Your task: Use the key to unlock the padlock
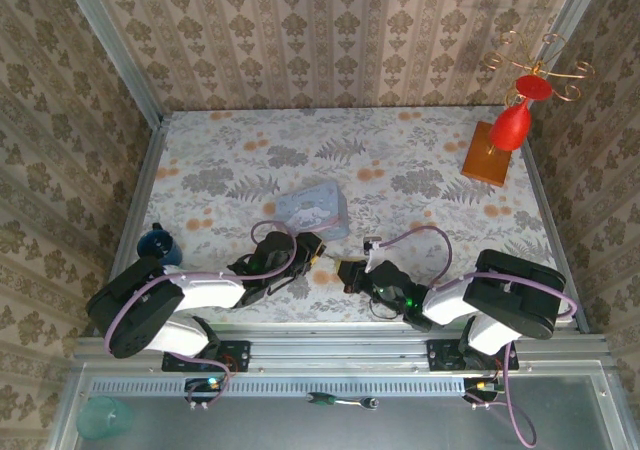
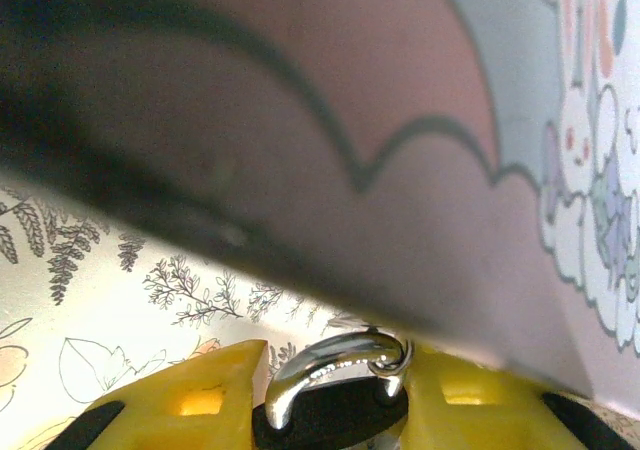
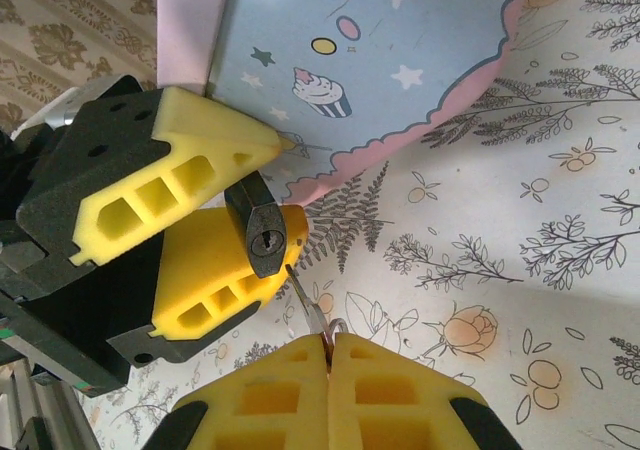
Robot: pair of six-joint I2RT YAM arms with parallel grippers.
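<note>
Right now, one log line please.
left gripper: shut on padlock | right gripper: shut on key | key tip beside keyhole, not yet in

Beige wallpaper (image 1: 330, 30) with a repeated ornament pattern covers the walls (image 1: 60, 150) behind and on both sides of the surface (image 1: 400, 160). The surface is pale, printed with grey leaves and orange flowers. A metal rail (image 1: 340, 355) runs along its near edge.

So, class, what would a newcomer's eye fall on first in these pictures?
In the right wrist view, the left gripper pinches a tiny dark padlock, keyhole facing out, while the right gripper holds a thin key just below it. Behind them lies a pastel tin; in the top view a red ornament stands far right.
</note>
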